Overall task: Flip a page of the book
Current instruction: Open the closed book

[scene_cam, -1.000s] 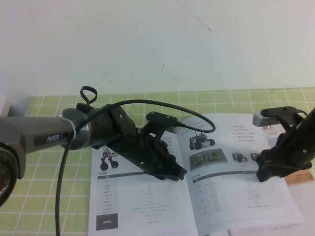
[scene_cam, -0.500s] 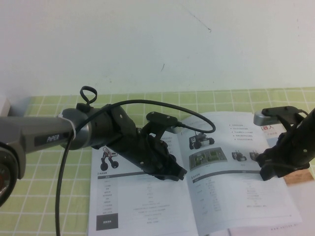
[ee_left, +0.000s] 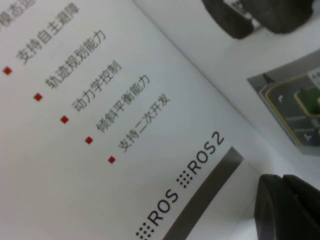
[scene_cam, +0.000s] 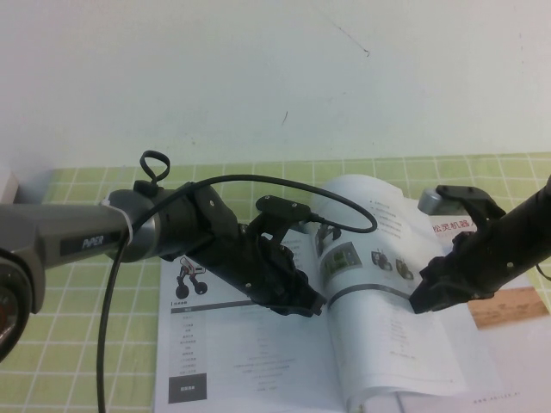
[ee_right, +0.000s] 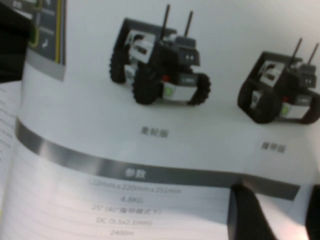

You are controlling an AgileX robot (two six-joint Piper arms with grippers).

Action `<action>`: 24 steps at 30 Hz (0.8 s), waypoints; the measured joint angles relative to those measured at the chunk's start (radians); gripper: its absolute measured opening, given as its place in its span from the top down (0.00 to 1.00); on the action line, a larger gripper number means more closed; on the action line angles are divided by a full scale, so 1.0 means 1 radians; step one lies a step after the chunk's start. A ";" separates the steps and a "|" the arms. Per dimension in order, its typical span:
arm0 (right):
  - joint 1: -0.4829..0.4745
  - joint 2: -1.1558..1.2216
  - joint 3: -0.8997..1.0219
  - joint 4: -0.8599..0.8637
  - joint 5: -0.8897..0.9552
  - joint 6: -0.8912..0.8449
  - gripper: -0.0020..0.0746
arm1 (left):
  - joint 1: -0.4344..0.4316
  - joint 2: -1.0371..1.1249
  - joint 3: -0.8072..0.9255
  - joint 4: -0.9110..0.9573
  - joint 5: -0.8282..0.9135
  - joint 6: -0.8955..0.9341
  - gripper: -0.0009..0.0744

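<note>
The page [scene_cam: 370,275] has bowed up off the book [scene_cam: 250,361] since a second ago, right gripper [scene_cam: 428,297] clamped on its outer edge; left gripper [scene_cam: 306,303], fingers together, presses the spine.

Not much room over the book [scene_cam: 258,353] rn. The left gripper [scene_cam: 303,301] and its arm lie low across the left-hand sheet w/ the tip right by the spine, so that half's far part and the centre are blocked; nearer half of that sheet is open. The page [scene_cam: 379,284] is bowed up off the right side, making a curved wall between spine and outer edge. The right gripper [scene_cam: 428,297] sits against that page's outer part, arm coming in from the right. Green checked table [scene_cam: 77,344] left of the book is bare, wall behind closes the far side.
</note>
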 joint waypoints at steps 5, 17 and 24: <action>0.001 0.000 0.000 0.049 0.015 -0.043 0.63 | 0.000 0.000 0.000 0.000 0.000 0.000 0.99; 0.001 0.000 0.001 0.262 0.055 -0.216 0.63 | 0.000 0.000 0.000 0.000 0.000 0.004 0.99; 0.002 0.000 0.001 0.416 0.082 -0.352 0.63 | 0.000 -0.006 0.000 0.000 0.000 0.006 0.99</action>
